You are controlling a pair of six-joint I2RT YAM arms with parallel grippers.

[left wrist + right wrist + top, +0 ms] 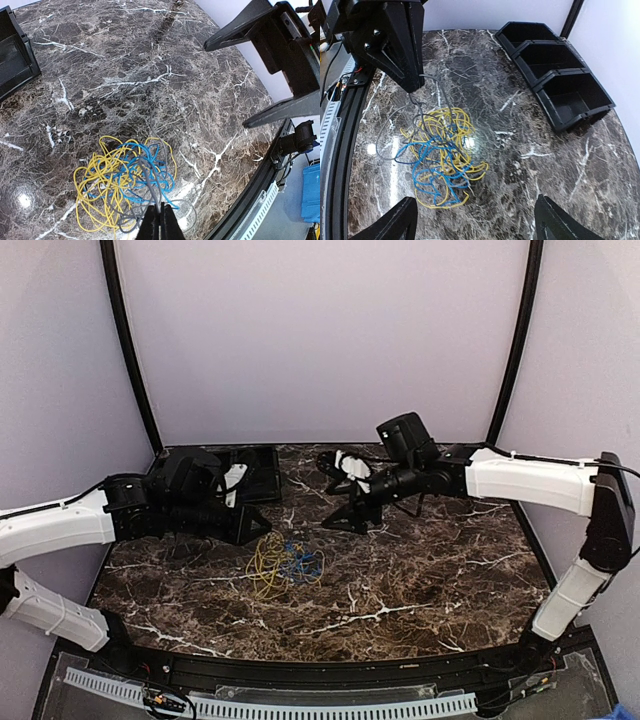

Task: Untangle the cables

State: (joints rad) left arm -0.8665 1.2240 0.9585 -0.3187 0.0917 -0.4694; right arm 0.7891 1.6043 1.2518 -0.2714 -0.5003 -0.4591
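Observation:
The yellow cable (pixel 268 568) and the blue cable (pixel 298 562) lie tangled in one pile on the marble table, with a thin grey cable (pixel 150 187) woven through them. In the left wrist view the yellow loops (pixel 97 180) lie left of the blue loops (pixel 142 167). My left gripper (pixel 161 220) is shut on a strand of the grey cable just above the pile's edge; it also shows in the top view (pixel 266 527). My right gripper (pixel 338 524) is open and empty, hovering right of and beyond the pile. In the right wrist view the yellow cable (pixel 456 120) and blue cable (pixel 426 150) lie ahead of its spread fingers (pixel 402 222).
Black plastic bins (pixel 245 470) stand at the table's back left, and they show in the right wrist view (pixel 560 80). The table's black front rail (pixel 330 665) runs along the near edge. Dark marble tabletop (pixel 430 570) extends to the right of the pile.

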